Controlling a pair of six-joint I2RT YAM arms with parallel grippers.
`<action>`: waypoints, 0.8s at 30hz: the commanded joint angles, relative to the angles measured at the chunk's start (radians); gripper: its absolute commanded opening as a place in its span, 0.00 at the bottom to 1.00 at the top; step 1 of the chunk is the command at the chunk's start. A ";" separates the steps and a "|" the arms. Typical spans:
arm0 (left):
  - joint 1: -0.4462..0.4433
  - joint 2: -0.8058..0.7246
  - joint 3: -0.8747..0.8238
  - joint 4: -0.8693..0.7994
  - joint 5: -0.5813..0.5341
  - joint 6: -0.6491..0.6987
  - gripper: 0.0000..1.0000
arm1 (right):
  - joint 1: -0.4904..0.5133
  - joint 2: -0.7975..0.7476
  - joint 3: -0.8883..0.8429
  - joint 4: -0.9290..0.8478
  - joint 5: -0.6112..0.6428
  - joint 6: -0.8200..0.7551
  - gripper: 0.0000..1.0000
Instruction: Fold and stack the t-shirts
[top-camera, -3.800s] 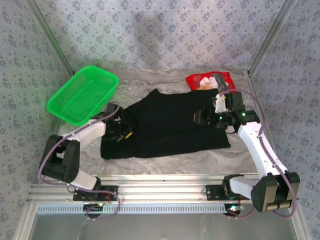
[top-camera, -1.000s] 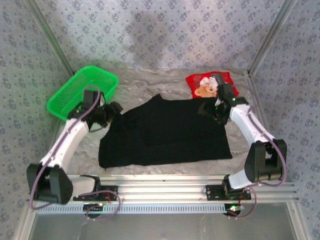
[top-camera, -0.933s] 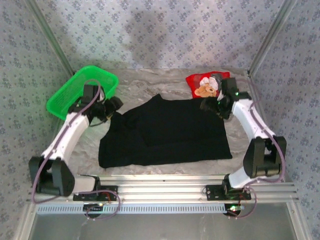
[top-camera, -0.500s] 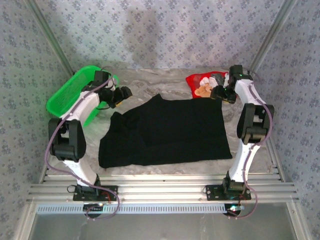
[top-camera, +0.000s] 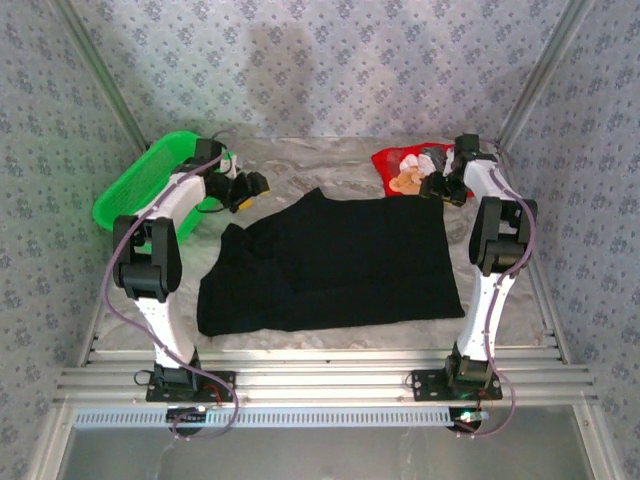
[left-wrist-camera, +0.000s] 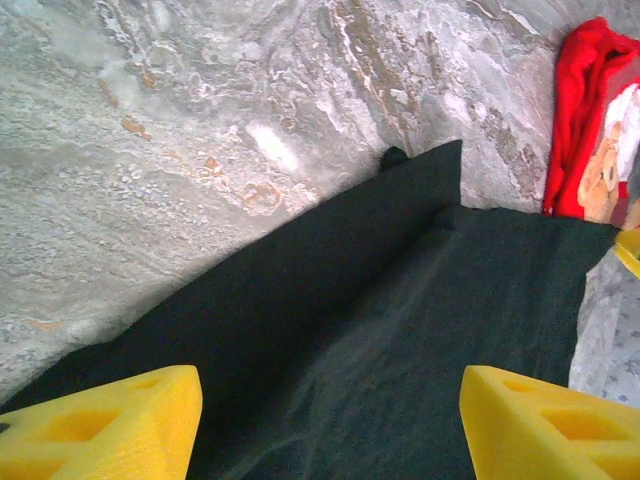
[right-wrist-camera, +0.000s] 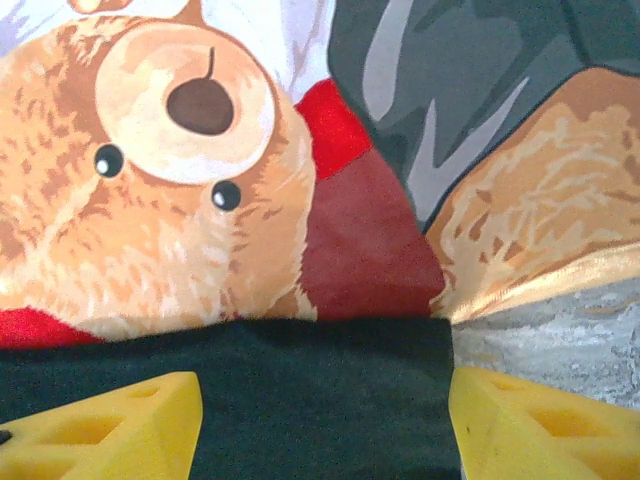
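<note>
The large black t-shirt lies spread flat in the middle of the table. The red t-shirt with its teddy-bear print, folded small, sits just past the black one's back right corner. My left gripper hovers at the black shirt's back left edge; in the left wrist view it is open, with black cloth below the gap. My right gripper is at the back right corner. In the right wrist view it is open, straddling the black corner, which overlaps the red shirt.
A green mesh basket stands at the back left, close behind my left arm. Patterned walls and metal posts close in the marbled table on three sides. An aluminium rail runs along the near edge.
Both arms have reached toward the back of the table. The left gripper went from the shirt's left side to its back left edge. The right gripper came down to the back right corner, its jaws narrowing.
</note>
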 joint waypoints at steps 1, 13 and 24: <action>0.010 0.007 0.003 -0.001 0.045 0.016 0.68 | 0.005 0.036 0.005 0.020 0.024 0.024 0.67; -0.010 0.036 0.022 -0.116 -0.099 0.041 0.66 | 0.010 0.030 0.019 0.022 0.004 -0.009 0.22; -0.090 0.238 0.228 -0.350 -0.288 0.178 0.63 | 0.036 -0.040 -0.058 0.001 -0.027 -0.044 0.11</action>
